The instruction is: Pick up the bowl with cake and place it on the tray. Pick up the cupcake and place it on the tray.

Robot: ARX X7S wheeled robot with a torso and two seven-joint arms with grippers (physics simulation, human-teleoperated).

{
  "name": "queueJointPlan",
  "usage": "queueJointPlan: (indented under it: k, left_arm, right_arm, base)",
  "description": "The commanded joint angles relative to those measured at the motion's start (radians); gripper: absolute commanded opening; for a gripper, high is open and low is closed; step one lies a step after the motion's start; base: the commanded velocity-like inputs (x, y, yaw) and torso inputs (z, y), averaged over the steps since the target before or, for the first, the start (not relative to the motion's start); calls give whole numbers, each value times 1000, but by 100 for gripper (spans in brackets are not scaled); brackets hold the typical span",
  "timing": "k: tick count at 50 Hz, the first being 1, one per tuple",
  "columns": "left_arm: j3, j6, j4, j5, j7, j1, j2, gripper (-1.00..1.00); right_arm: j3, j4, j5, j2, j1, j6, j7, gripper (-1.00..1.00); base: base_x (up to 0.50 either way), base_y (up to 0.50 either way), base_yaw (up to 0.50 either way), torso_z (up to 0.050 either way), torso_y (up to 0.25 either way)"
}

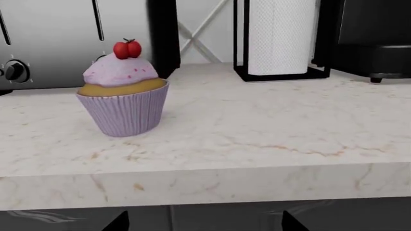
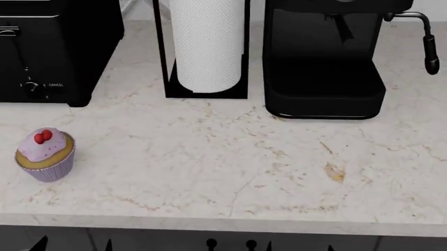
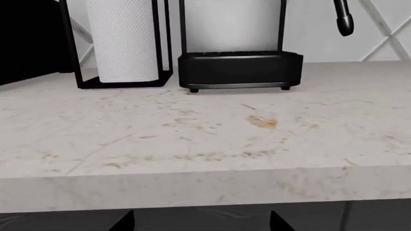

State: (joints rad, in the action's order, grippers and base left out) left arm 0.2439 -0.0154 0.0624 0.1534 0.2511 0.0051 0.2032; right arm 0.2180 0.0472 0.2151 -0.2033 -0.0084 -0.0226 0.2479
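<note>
The cupcake (image 2: 45, 154), with lilac ribbed wrapper, pink frosting and two red cherries, stands upright near the left end of the marble counter (image 2: 231, 172). It shows in the left wrist view as the cupcake (image 1: 123, 94), back from the counter's front edge. My left gripper (image 1: 205, 224) is open, below and in front of that edge, off to the cupcake's right and holding nothing. My right gripper (image 3: 202, 224) is also open and empty, low in front of the counter edge further right. The bowl, the cake and the tray are out of view.
Along the back of the counter stand a black toaster (image 2: 49, 47), a paper towel roll (image 2: 206, 44) in a black wire holder, and a black coffee machine (image 2: 325, 68) with a steam wand (image 2: 429, 49). The counter's front edge (image 2: 223, 224) runs across just ahead of both grippers.
</note>
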Motion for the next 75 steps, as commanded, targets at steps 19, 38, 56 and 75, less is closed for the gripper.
queueJointPlan:
  k: [19,38,56,75]
  left_arm:
    - [-22,-168,269,-15,103,-1,39,100]
    - [-94,-467,634,68,184,-47,68,100]
    - [-124,-495,498,128,161,-151,57,100]
    - [-101,-431,265,141,110,-256,28,100]
  right_arm:
    - [36,351,-169,-98,24,277,108,100]
    - [56,573,-217,-155,16,395,101,100]
    - [51,632,-214,-162,0,417,112,100]
    - [58,645,-218,-162,-16,409,127,100]
  base:
    - [0,0,0,0,0]
    - [0,0,0,0,0]
    - [0,0,0,0,0]
    - [0,0,0,0,0]
